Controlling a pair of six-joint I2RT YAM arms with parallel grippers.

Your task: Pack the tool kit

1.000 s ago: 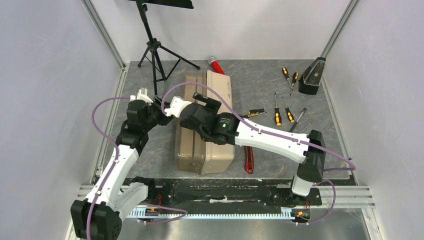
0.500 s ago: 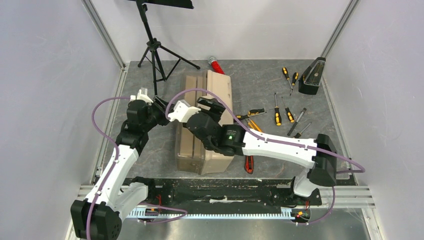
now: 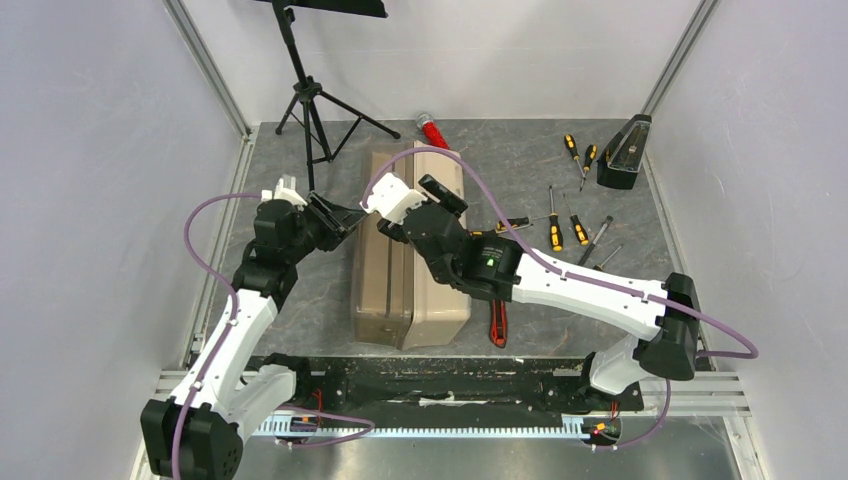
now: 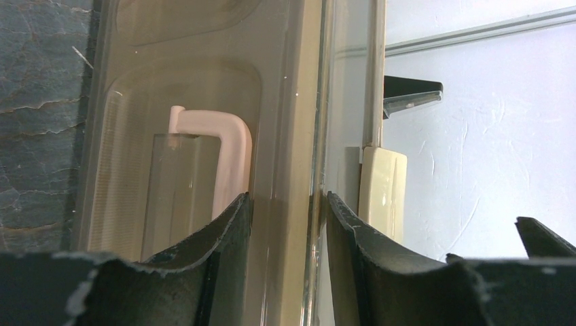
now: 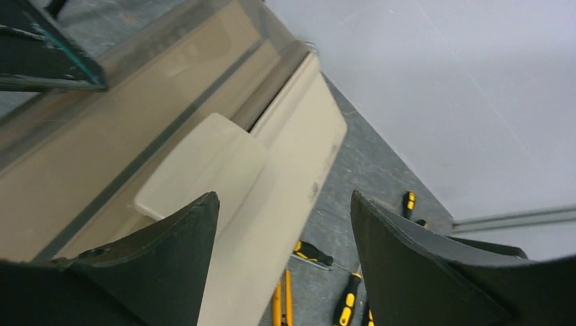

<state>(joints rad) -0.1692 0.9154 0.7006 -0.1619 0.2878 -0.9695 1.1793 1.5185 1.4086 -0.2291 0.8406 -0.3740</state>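
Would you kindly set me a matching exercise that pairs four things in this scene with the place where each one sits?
Things:
1 toolbox
2 red knife
3 metronome
4 red cylinder

Places:
A in the far right corner
B just beyond the toolbox's far end
C in the middle, lying front to back
D just right of the toolbox's near end

Pairs: 1-C; 2-D; 3-A; 4-B

Kept both arms inward toward each other; clamped left gripper (image 4: 286,201) on toolbox (image 3: 436,310) rim; held right gripper (image 5: 284,195) spread apart.
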